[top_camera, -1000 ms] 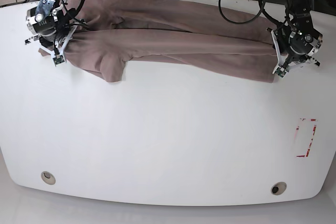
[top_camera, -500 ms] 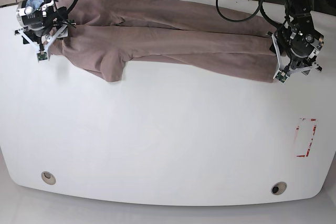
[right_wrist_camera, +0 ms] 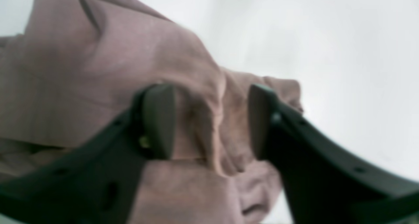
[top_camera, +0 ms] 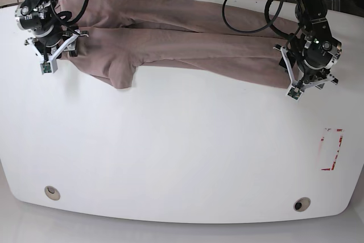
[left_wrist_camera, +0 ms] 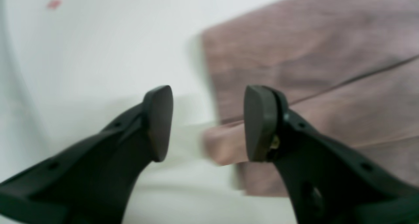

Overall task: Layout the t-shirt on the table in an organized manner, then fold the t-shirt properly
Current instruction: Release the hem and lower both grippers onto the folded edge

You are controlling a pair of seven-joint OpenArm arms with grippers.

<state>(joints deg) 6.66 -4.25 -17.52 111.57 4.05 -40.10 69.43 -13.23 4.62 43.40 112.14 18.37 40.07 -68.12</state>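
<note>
The dusty mauve-brown short-sleeved cloth t-shirt (top_camera: 182, 41) is lying along the far edge of the glossy white rounded-corner table (top_camera: 182, 152), drawn out into a long narrow band and already doubled lengthwise. One sleeve flap is hanging out of the near edge, toward the left of the base view.

Left of the base view: the black two-fingered right gripper (right_wrist_camera: 211, 119) is hovering over the bunched end of the shirt. Its fingers (right_wrist_camera: 158, 119) are standing apart, with wrinkled cloth showing between and below them. The frame is blurred, so contact with the cloth cannot be confirmed; no clamping is visible.

Right of the base view: the black two-fingered left gripper (left_wrist_camera: 208, 122) is standing at the opposite end. Its fingers (left_wrist_camera: 258, 122) are apart. The folded shirt corner is lying just beside the inner face of one finger, and bare table is showing under the other.

Status, as a judgement: the spreading and the first lengthwise fold appear done. Remaining work: tucking the sleeve flap, squaring both ends, and folding the band crosswise into a compact packet.
</note>
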